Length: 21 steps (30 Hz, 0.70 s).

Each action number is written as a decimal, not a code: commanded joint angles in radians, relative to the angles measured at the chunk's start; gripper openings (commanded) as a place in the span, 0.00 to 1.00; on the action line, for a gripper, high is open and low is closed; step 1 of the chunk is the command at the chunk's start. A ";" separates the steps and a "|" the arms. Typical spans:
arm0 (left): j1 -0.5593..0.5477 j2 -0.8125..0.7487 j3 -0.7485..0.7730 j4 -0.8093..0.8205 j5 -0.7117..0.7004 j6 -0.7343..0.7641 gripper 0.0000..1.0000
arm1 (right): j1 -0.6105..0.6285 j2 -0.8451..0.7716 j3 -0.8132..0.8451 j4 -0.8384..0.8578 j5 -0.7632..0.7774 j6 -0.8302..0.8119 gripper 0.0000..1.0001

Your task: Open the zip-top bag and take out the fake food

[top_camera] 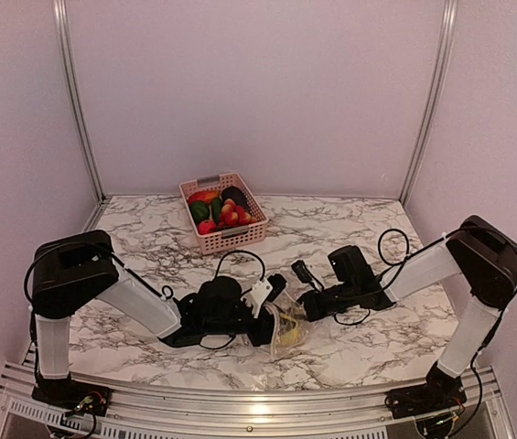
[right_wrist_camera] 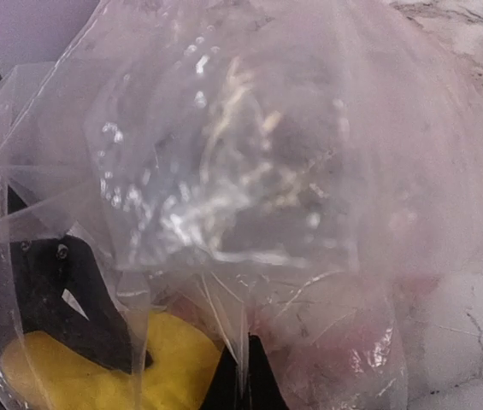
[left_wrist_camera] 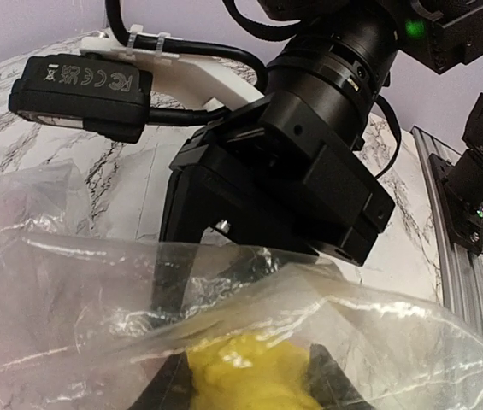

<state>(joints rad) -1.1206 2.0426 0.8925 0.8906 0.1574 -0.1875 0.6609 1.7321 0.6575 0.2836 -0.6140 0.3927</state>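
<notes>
The clear zip-top bag point(top_camera: 287, 335) lies crumpled on the marble table between my two grippers. In the left wrist view its film point(left_wrist_camera: 70, 282) covers my left gripper point(left_wrist_camera: 245, 369), whose fingers press both sides of the yellow lumpy fake fruit point(left_wrist_camera: 241, 391). The right gripper point(right_wrist_camera: 243, 383) is shut on a pleat of the bag point(right_wrist_camera: 267, 171); the yellow fruit point(right_wrist_camera: 173, 363) and a black left finger point(right_wrist_camera: 70, 307) show through the plastic. From above, the left gripper point(top_camera: 272, 320) and right gripper point(top_camera: 306, 307) meet at the bag.
A pink slotted basket point(top_camera: 205, 240) stands at the back of the table, with several fake foods point(top_camera: 226, 212) in it. An aluminium rail point(top_camera: 240, 402) runs along the near edge. The right arm's black body point(left_wrist_camera: 309, 171) looms close over the bag.
</notes>
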 commanded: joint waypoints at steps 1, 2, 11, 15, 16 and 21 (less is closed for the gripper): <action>-0.005 -0.079 -0.134 0.043 -0.081 0.012 0.34 | -0.030 -0.018 -0.009 -0.010 0.008 -0.020 0.00; -0.005 -0.106 -0.166 0.069 -0.095 0.011 0.33 | -0.043 -0.023 -0.011 -0.008 0.004 -0.021 0.00; -0.004 -0.295 -0.408 0.229 -0.223 -0.048 0.33 | -0.154 -0.075 -0.045 0.027 -0.026 -0.017 0.00; -0.002 -0.336 -0.500 0.338 -0.287 -0.122 0.34 | -0.190 -0.091 -0.064 0.077 -0.070 0.004 0.00; -0.002 -0.344 -0.514 0.353 -0.291 -0.136 0.34 | -0.201 -0.097 -0.072 0.096 -0.082 0.014 0.00; 0.016 -0.399 -0.591 0.429 -0.310 -0.210 0.36 | -0.233 -0.118 -0.102 0.138 -0.105 0.030 0.00</action>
<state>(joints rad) -1.1198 1.6989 0.3511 1.1976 -0.1066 -0.3145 0.4519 1.6478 0.5774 0.3614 -0.6830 0.4030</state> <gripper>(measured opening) 0.396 0.002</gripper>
